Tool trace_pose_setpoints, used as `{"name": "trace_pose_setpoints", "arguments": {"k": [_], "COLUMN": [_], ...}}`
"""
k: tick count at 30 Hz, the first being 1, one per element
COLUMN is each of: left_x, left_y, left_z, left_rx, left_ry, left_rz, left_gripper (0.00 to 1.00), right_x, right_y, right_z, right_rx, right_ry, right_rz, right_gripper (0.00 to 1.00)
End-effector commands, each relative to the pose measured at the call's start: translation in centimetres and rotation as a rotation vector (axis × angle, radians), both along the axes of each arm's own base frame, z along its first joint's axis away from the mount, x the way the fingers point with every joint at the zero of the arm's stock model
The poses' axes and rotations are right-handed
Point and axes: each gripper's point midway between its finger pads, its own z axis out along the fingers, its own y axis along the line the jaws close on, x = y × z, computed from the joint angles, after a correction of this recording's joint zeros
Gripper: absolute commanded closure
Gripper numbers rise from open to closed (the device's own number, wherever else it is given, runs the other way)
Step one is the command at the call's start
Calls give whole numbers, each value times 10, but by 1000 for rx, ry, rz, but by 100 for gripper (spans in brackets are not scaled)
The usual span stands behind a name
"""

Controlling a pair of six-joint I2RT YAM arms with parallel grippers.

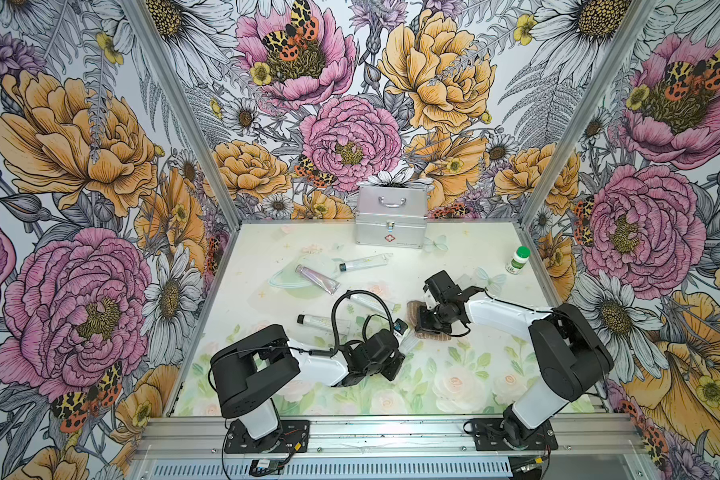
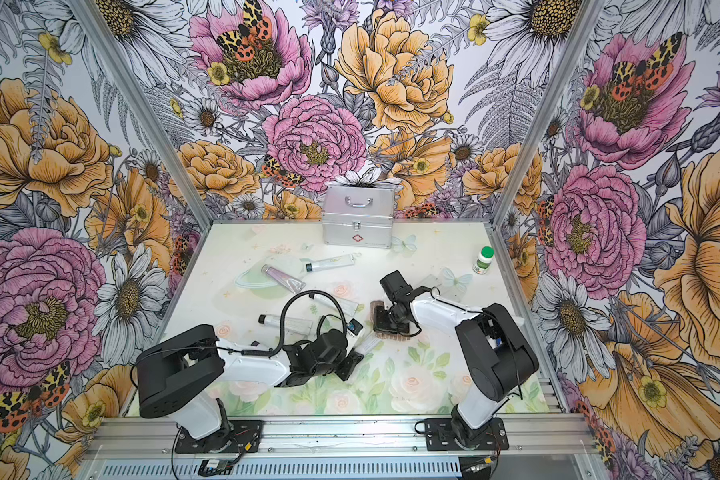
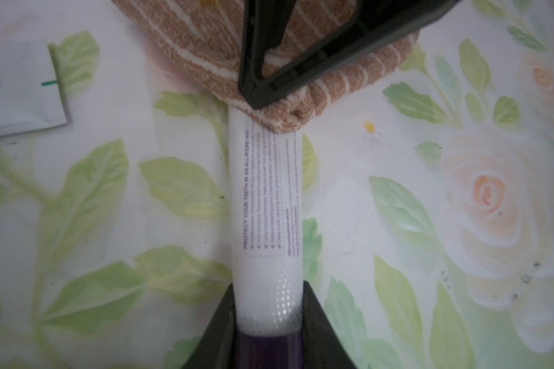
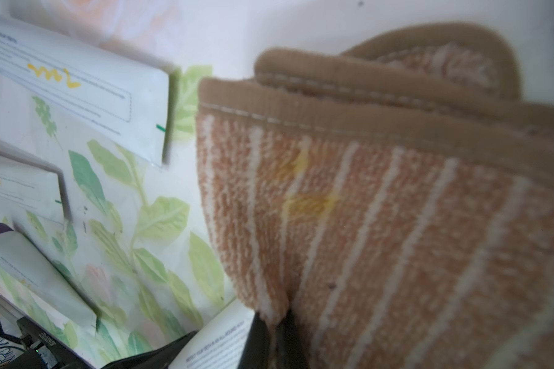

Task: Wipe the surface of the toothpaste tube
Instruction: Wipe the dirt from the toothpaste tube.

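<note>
Closest to the left wrist camera, the left gripper [image 3: 267, 322] pinches the white plastic toothpaste tube with purple print [image 3: 266, 198] at its shoulder. One black finger sits on either side, just above the dark purple cap [image 3: 266, 348]. From that grip the tube runs straight away from the claw over the pale, flower-printed tabletop [image 3: 461, 198]; whether it rests there or is raised a little cannot be told. Its far end disappears under the folded tan terry towel with thin white stripes [image 3: 186, 41]. The right gripper [image 4: 274, 335] has its jaws pressed together on a fold of that towel, and one of its black fingers lies on top of the cloth in the left wrist view. In the right wrist view the towel shows yellowish stains and its lower edge touches the held tube. In both top views the towel [image 1: 413, 308] lies near the middle of the table. Beside it lie other white tubes, one marked with a yellow squiggle [image 4: 93, 96]. Farther back are a pearly lilac tube [image 1: 317, 279], a silver metal case with a red cross [image 1: 391, 224] against the back wall, and a white bottle with a green cap [image 1: 518, 259] near the right edge.
</note>
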Motion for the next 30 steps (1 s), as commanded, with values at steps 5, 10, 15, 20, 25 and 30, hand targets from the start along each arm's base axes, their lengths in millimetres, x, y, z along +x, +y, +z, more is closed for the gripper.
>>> {"name": "trace_pose_setpoints", "arguments": {"k": [5, 10, 15, 20, 25, 30], "left_x": [-1, -3, -6, -7, -5, -4], "left_y": [7, 8, 11, 13, 10, 8], "left_z": [-5, -6, -6, -7, -5, -5], "left_rx": [26, 26, 26, 29, 24, 24], "left_ry": [20, 26, 26, 28, 20, 22], "left_rz": [-8, -8, -4, 0, -4, -6], "left_gripper": [75, 75, 75, 75, 75, 75], "right_x": [-33, -13, 12, 24, 15, -9], "right_y": [6, -20, -48, -55, -30, -2], "right_z": [-4, -21, -32, -27, -14, -5], "right_rx": [16, -65, -156, -145, -71, -8], "right_ry": [59, 53, 41, 28, 33, 55], "right_rz": [23, -23, -68, -93, -47, 21], "right_gripper": [100, 100, 100, 100, 100, 100]}}
